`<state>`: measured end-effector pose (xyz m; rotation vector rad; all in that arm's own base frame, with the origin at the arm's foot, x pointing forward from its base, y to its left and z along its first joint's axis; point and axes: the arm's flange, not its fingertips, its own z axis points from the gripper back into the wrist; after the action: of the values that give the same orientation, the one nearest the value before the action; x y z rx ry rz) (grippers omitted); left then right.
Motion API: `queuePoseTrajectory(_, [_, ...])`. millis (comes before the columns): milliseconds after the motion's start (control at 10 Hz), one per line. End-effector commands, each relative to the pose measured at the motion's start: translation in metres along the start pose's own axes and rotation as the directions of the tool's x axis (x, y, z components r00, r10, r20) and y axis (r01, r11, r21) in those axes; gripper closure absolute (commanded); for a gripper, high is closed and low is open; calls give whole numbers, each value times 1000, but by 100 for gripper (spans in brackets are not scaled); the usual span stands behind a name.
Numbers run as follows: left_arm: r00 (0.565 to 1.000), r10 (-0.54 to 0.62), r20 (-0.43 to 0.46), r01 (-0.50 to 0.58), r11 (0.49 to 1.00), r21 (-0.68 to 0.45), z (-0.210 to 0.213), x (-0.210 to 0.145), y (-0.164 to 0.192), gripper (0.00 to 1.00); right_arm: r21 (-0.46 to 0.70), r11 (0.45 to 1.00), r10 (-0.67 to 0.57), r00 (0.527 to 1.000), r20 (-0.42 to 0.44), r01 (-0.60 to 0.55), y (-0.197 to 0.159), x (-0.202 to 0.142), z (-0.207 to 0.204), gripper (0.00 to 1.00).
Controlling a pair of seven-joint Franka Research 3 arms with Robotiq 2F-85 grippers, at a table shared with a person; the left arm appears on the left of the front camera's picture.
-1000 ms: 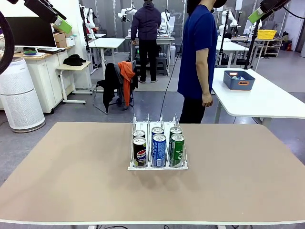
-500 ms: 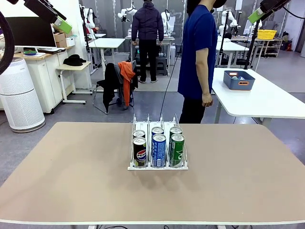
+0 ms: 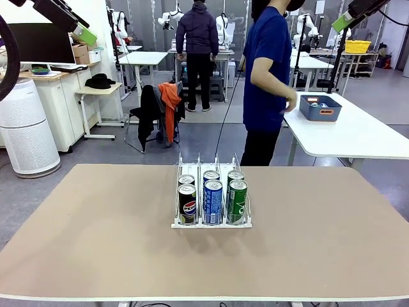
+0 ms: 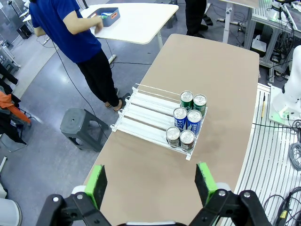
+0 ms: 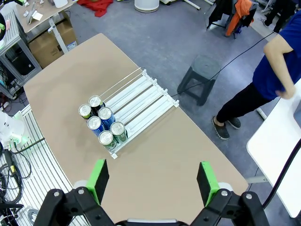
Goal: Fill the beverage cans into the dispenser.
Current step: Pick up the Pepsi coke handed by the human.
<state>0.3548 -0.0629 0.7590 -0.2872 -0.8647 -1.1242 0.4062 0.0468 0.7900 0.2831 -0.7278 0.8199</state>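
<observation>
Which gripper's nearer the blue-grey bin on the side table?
Right. The right gripper hangs high at the same side as the blue-grey bin; the left gripper hangs high at the opposite side, beyond the dispenser.

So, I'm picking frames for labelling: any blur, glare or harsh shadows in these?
Front view: the slim aluminium drink cans in the clear plastic rack are sharp, with a soft shadow on the tan tabletop; the person's hand is motion-blurred. Left wrist view: even light, cans small but crisp. Right wrist view: the hand smears too, no glare on the table.
</observation>
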Motion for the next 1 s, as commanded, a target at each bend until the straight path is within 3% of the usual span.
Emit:
queuePoseTrajectory(0, [1000,-3,-6,3,1000,5,1,-1,0,0,6,1000,2,1000,-6,-2,1,-1,-1,0])
queuePoseTrajectory(900, [1000,-3,-6,3,1000,5,1,-1,0,0,6,1000,2,1000,-6,-2,1,-1,-1,0])
